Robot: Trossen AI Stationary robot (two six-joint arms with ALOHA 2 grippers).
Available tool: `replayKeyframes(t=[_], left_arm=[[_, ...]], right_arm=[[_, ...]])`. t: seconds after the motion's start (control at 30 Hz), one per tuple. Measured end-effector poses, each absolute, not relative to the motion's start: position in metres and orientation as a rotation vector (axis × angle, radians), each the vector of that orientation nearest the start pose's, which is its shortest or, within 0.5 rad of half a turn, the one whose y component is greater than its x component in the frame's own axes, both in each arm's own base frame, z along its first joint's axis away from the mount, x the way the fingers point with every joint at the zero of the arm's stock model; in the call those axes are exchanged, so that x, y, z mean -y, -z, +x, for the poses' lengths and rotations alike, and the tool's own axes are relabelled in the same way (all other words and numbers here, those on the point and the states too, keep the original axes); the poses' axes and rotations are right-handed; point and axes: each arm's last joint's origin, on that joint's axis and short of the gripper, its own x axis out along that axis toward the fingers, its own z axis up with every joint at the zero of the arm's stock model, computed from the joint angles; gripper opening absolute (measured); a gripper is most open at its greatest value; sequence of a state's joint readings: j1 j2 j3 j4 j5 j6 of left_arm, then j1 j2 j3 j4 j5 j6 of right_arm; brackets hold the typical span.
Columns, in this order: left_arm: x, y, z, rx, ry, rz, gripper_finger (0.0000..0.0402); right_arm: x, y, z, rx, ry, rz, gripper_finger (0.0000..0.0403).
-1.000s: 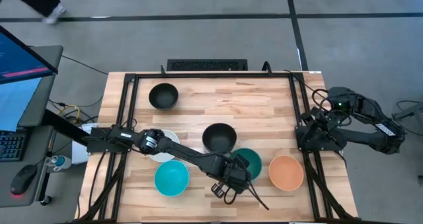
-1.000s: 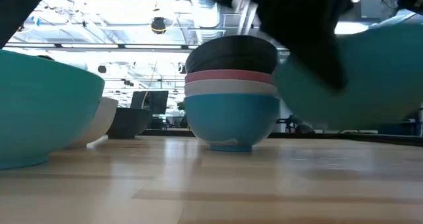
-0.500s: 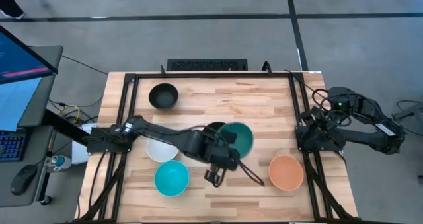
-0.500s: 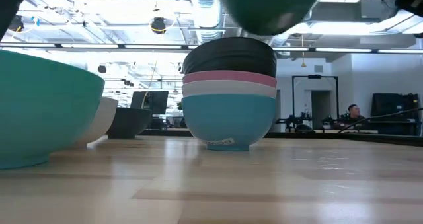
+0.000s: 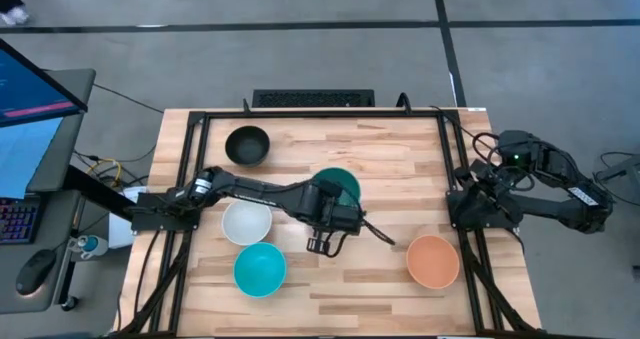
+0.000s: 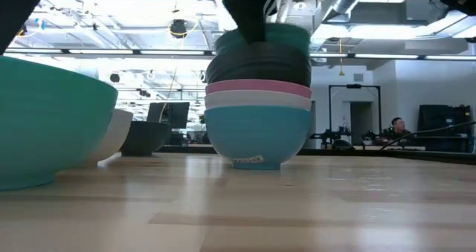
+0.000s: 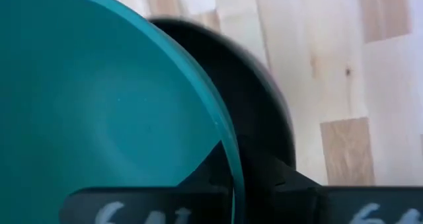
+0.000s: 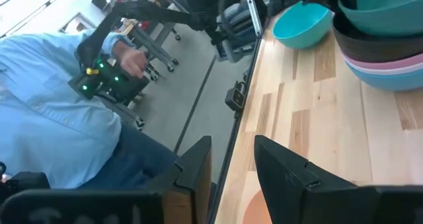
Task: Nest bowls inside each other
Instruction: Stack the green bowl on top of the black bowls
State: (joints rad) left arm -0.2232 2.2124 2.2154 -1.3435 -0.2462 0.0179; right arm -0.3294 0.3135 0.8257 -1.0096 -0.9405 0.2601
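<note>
Four loose on the worktop (image 5: 400, 149): black bowl (image 5: 246, 144), white bowl (image 5: 245, 222), cyan bowl (image 5: 260, 269), then orange bowl (image 5: 433, 260) at 4 o'clock. Centre: left pincer (image 5: 325, 201) pinching teal bowl (image 5: 337, 185) into four-deep stack (image 6: 258, 122). Right pincer (image 8: 231, 159) spread, idle at 3 o'clock.

Grey floor (image 5: 300, 59), bright ceiling lights (image 6: 126, 18)

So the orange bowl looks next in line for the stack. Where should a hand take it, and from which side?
Probably by the rim, from straight above. The orange bowl sits upright and mouth-up on the table, clear of other bowls, so one finger can go inside the wall and one outside. Its smooth round sides offer no other hold. The right hand waits at that table edge, nearest; its fingers stand open.
</note>
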Motion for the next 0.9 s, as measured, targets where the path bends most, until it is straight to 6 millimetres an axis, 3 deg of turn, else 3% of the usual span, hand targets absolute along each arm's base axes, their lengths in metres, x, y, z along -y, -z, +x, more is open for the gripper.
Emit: replayKeyframes(t=[0.17, 0.4, 0.73, 0.9], left_arm=[[0.104, -0.260, 0.433, -1.316, -0.135, 0.317, 0.0000], [0.111, -0.253, 0.430, -1.303, -0.220, 0.281, 0.0000], [0.114, -0.285, 0.430, -1.243, -0.203, 0.211, 0.0000], [0.116, -0.287, 0.429, -1.272, -0.119, 0.142, 0.0000]], right_arm=[[-0.013, -0.317, 0.034, -0.483, -0.547, 0.542, 0.0139], [-0.013, -0.317, 0.034, -0.486, -0.543, 0.549, 0.0138], [-0.013, -0.317, 0.034, -0.488, -0.514, 0.553, 0.0138], [-0.013, -0.316, 0.034, -0.488, -0.513, 0.553, 0.0138]])
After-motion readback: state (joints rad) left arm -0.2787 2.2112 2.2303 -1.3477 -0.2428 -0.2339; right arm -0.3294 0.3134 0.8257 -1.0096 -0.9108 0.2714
